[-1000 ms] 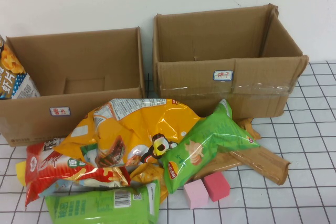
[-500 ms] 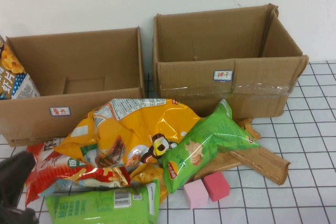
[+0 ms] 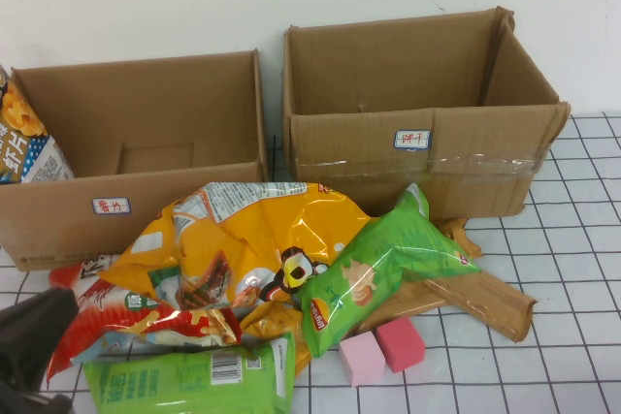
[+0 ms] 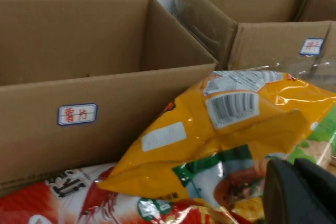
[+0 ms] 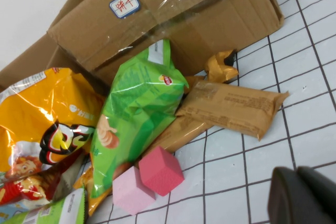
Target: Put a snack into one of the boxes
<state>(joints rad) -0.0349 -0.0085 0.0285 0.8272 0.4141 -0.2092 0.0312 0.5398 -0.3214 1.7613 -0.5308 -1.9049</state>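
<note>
- Left gripper: raised over the near left corner, by the red bag; jaw state cannot be told.
- Right gripper: over bare grid table, apart from the pile; jaw state cannot be told.
- Blue chip bag stands in the low box, at its left end.
- Yellow bag lies in front of that box.

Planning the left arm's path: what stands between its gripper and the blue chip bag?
The left gripper is raised over the near left corner, beside the red bag; the blue chip bag rises at the low box's left end. That box's front wall lies between. The right gripper hangs over tiles.
</note>
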